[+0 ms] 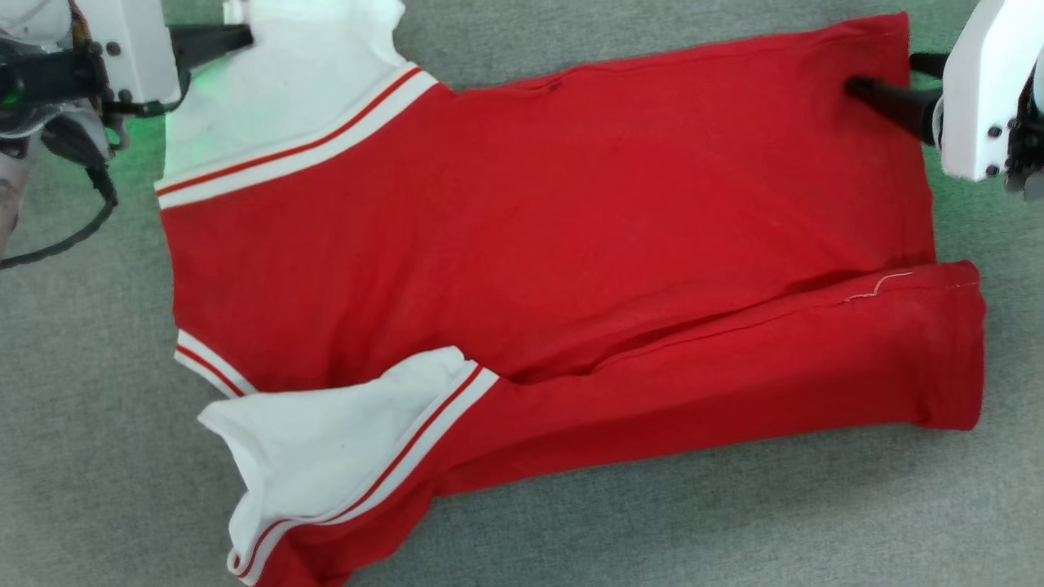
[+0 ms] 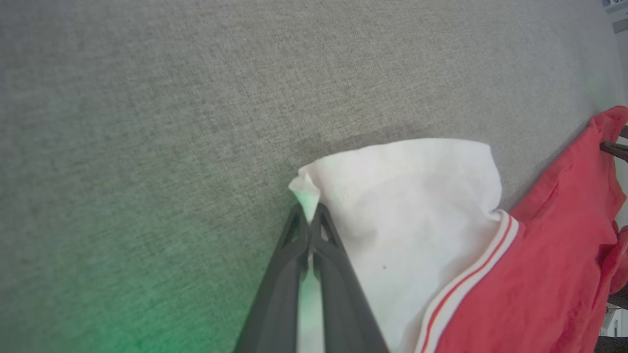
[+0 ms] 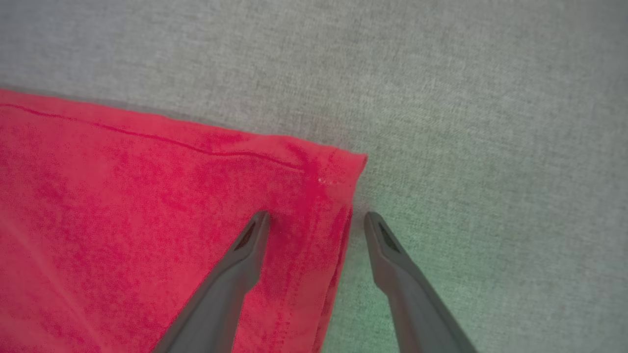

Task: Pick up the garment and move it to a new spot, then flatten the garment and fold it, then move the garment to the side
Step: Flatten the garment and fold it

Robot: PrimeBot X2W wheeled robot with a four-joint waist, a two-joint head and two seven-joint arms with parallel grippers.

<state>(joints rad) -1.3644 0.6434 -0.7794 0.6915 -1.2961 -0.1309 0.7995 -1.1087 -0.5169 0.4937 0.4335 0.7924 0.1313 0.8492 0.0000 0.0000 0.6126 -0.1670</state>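
White knit is pinched tight between the dark fingers of the left gripper (image 2: 308, 215): its jaws are fully closed on the outer tip of the far sleeve (image 2: 407, 196), which puckers into a small peak above them. At the right end, the right gripper (image 3: 316, 220) stands wide apart and holds nothing. One finger lies over the red hem corner (image 3: 333, 171) and the other over the bare grey surface (image 3: 490, 122) just beside it, so the corner sits between the jaws.

Outward from there, the garment (image 1: 530, 204) lies spread sideways in the middle of the surface, collar end to the left and hem to the right, plain red side up. I judge the pick-up, the move and the flattening done, and the folding begun. The near long edge is already turned over the body as a red band (image 1: 734, 359), with the near sleeve (image 1: 326, 456) splayed loose at its left end. The far edge is not yet folded, and the move aside remains.

Jersey cloth looks thin, soft and limp, with shallow creases. A white band with a thin red stripe runs where each sleeve meets the red body. Underneath is a coarse, matte grey weave, tinted green near each gripper
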